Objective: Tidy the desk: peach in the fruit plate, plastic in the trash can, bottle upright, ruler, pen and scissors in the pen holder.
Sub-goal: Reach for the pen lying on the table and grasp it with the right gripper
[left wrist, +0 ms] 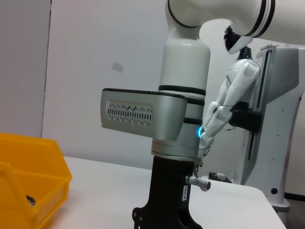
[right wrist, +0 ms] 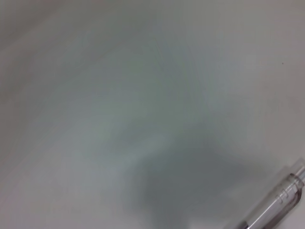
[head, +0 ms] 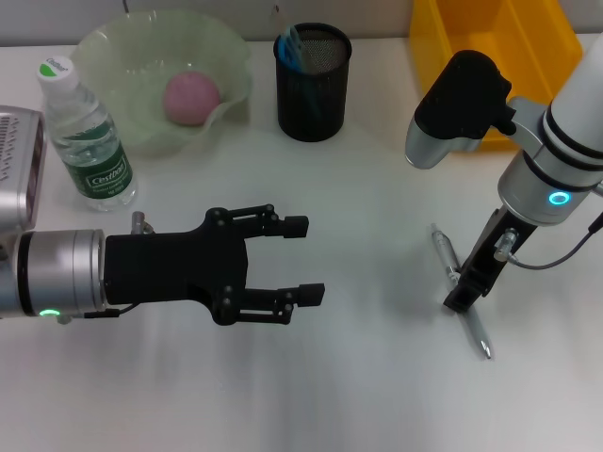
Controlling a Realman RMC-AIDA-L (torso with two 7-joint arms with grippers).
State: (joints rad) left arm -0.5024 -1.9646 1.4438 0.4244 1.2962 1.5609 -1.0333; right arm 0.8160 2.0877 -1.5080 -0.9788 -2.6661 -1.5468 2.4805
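Observation:
The pen (head: 460,294) lies on the white desk (head: 358,377) at the right; its clear barrel also shows in the right wrist view (right wrist: 276,202). My right gripper (head: 464,287) points straight down and stands on the pen's middle. My left gripper (head: 303,260) hovers open and empty over the desk's middle-left. The pink peach (head: 191,97) sits in the pale green fruit plate (head: 113,42). The bottle (head: 89,137) stands upright beside it. Blue scissors handles (head: 294,52) poke out of the black mesh pen holder (head: 313,94). A dark scrap of plastic (left wrist: 30,201) lies in the yellow trash can (left wrist: 28,181). I cannot make out the ruler.
The trash can (head: 499,38) stands at the back right, just behind my right arm (head: 556,160). Pen holder, fruit plate and bottle line the back edge. My left arm's silver wrist camera housing shows at the left edge.

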